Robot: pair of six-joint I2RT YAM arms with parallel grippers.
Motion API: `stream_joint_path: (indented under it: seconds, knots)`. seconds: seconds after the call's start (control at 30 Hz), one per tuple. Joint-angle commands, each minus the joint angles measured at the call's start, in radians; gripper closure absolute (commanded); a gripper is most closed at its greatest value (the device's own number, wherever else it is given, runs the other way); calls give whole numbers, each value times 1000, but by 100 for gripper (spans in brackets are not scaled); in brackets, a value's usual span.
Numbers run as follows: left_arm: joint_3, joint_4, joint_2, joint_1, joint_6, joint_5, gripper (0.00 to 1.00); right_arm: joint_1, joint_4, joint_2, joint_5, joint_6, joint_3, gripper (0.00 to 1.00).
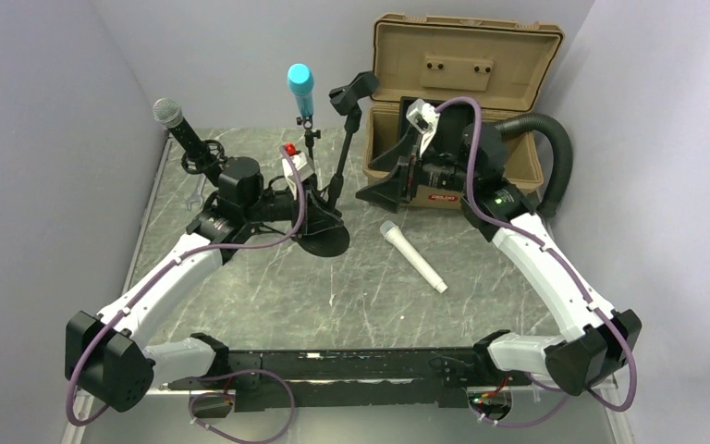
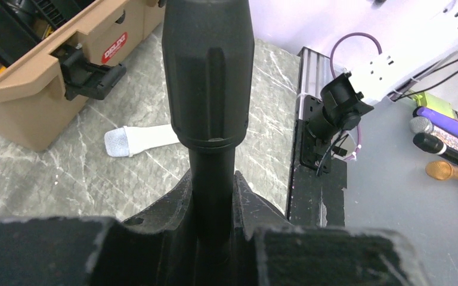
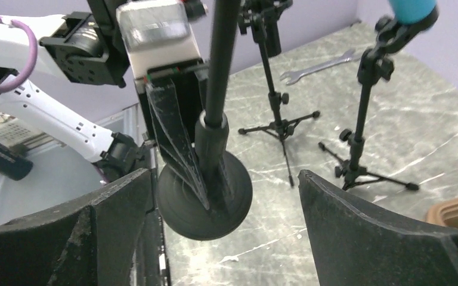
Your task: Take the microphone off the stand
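Observation:
A white microphone (image 1: pixel 413 257) lies loose on the table, right of the round-based black stand (image 1: pixel 325 236); it also shows in the left wrist view as the white microphone (image 2: pixel 140 140). The stand's clip (image 1: pixel 352 92) is empty. My left gripper (image 1: pixel 317 199) is shut on the stand's pole (image 2: pixel 213 149), low down near the base. My right gripper (image 1: pixel 375 182) hangs open in front of the case with nothing between its fingers. In its own view the right gripper (image 3: pixel 226 238) faces the stand's base (image 3: pixel 206 199).
An open tan case (image 1: pixel 467 102) stands at the back right, with a black hose (image 1: pixel 555 148) beside it. Two tripod stands at the back hold a blue microphone (image 1: pixel 300 85) and a black one with a silver head (image 1: pixel 174 118). A wrench (image 1: pixel 195 194) lies at the left.

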Motion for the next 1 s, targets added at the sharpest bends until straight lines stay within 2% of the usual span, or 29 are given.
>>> stream_joint_path:
  seconds: [0.0,0.23,0.5,0.6,0.67,0.8,0.9,0.97]
  knots:
    - [18,64,-50,-1,-29,-43,100,3,164,-2,-28,110,-60,8]
    - [38,84,-12,-4,-54,-48,100,41,272,58,-24,196,-71,22]
    - [102,39,48,-43,-25,-84,100,75,303,117,1,200,-76,34]
    - [125,15,63,-57,-9,-98,100,91,300,138,-2,193,-73,48]
    - [132,15,70,-62,-5,-98,100,98,295,146,0,181,-76,62]
    - [114,19,56,-64,5,-86,100,98,287,139,9,147,-91,100]
    - [79,57,26,-63,9,-23,100,77,287,108,-28,98,-106,100]
    - [61,92,5,-64,-9,44,100,44,332,85,-114,96,-126,100]
